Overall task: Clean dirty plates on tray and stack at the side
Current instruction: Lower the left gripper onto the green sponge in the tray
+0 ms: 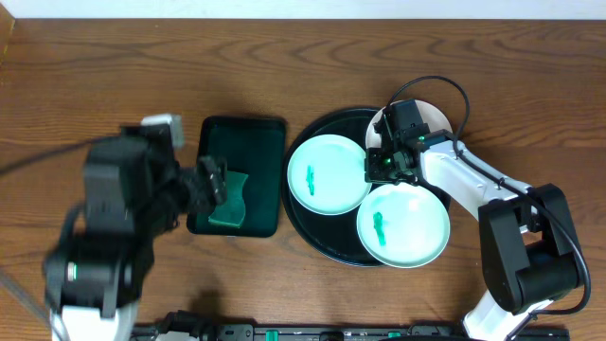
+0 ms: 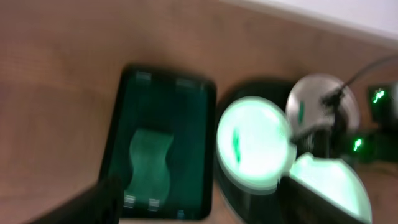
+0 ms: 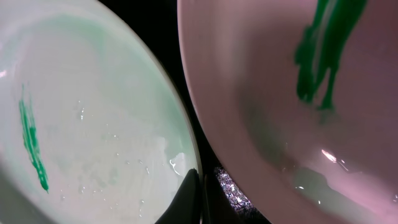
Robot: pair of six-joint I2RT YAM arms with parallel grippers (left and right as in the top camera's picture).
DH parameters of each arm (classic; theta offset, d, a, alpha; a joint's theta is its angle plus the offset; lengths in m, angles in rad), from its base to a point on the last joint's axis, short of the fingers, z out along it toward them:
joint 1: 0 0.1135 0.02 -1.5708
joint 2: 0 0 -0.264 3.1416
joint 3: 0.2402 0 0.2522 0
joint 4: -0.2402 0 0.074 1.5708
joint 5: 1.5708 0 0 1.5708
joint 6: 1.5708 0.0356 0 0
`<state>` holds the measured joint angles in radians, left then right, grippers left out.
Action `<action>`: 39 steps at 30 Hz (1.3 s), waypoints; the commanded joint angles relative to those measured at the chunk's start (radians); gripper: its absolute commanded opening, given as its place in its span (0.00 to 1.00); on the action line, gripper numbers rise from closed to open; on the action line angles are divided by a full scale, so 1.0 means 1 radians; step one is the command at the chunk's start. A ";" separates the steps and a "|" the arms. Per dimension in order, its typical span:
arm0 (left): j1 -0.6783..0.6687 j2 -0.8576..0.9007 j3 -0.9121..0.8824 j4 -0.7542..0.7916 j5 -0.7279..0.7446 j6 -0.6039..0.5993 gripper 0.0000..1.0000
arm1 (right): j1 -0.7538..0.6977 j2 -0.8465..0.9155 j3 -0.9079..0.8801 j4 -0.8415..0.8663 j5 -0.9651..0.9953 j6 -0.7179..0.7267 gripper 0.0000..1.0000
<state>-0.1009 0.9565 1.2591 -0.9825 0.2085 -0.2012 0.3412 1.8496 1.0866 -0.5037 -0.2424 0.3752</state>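
left jaws: wide apart, empty, over green tray [image 1: 256, 142] | right jaws: closed, empty, between two plates [image 1: 328, 172] on black tray [image 1: 327, 237]

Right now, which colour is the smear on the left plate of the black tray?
Green. The smear on that plate shows best in the right wrist view.

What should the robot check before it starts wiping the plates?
1. Left gripper open to take the sponge: ok.
2. Sponge lying free in the green tray: ok.
3. Plates clean: not ok. The left plate and the front plate carry green smears.
4. Back plate in plain sight: not ok. The right arm covers part of it.
5. Right gripper pinching a plate rim: cannot tell. It is shut between the plates on the black tray.
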 commanded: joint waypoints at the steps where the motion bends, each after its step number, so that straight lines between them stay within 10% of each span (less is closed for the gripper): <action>1: -0.002 0.163 0.120 -0.088 0.012 0.078 0.79 | 0.009 0.002 -0.006 -0.001 0.006 0.006 0.01; 12: -0.003 0.422 0.133 -0.064 0.012 0.077 0.79 | 0.010 0.002 -0.006 -0.001 0.006 0.006 0.01; 19: -0.003 0.534 0.131 -0.079 0.012 0.069 0.31 | 0.009 0.002 -0.006 -0.001 0.006 0.006 0.01; 25: -0.003 0.629 0.100 -0.083 0.011 0.066 0.44 | 0.010 0.002 -0.006 -0.001 0.006 0.006 0.01; 39: -0.002 0.830 0.067 -0.120 -0.105 -0.039 0.40 | 0.009 0.002 -0.006 -0.001 0.006 0.006 0.01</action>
<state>-0.1013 1.7634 1.3369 -1.0962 0.1715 -0.1814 0.3412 1.8496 1.0866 -0.5037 -0.2424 0.3756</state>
